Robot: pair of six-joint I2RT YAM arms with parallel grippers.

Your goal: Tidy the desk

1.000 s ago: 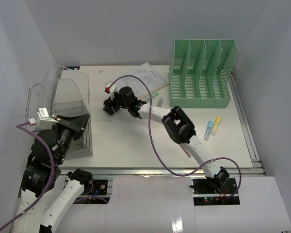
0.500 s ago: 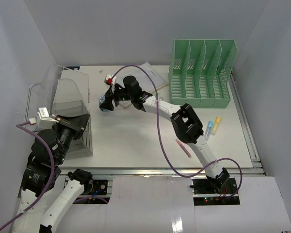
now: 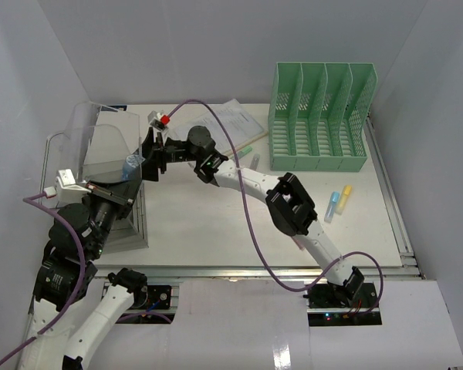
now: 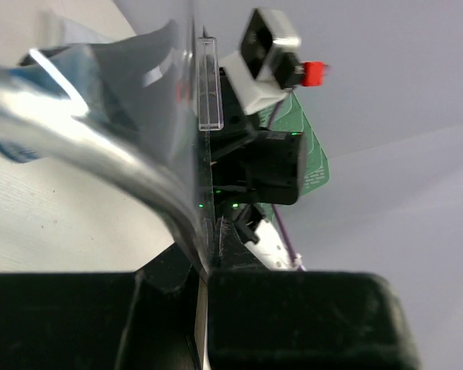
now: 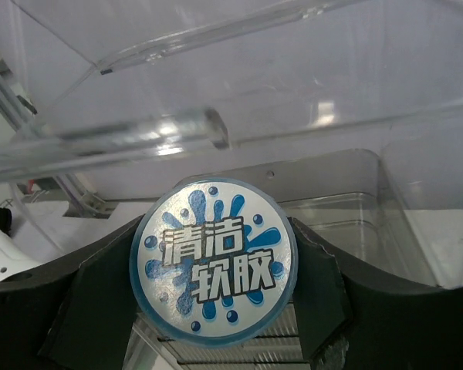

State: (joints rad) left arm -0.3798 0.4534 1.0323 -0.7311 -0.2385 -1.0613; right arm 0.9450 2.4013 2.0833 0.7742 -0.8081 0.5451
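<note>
The white desk (image 3: pixel 208 223) carries a clear plastic bin (image 3: pixel 100 146) at its left. My right gripper (image 3: pixel 139 160) reaches far left and is shut on a round tub (image 3: pixel 132 162) with a blue-and-white splash label. In the right wrist view the tub (image 5: pixel 214 260) sits between the black fingers (image 5: pixel 324 293), right at the bin's open mouth (image 5: pixel 332 193). My left gripper (image 3: pixel 112 199) is at the bin's front. In the left wrist view its fingers (image 4: pixel 293 316) are closed around the bin's clear raised lid.
A mint-green file rack (image 3: pixel 319 116) stands at the back right. Papers (image 3: pixel 231 119) lie beside it. A blue highlighter (image 3: pixel 332 206) and a yellow one (image 3: pixel 344 195) lie at the right. A green pen (image 3: pixel 245 151) lies near the rack.
My right gripper has carried the round tub left from the left part of the desk to the bin's open mouth. The left arm has not moved.
</note>
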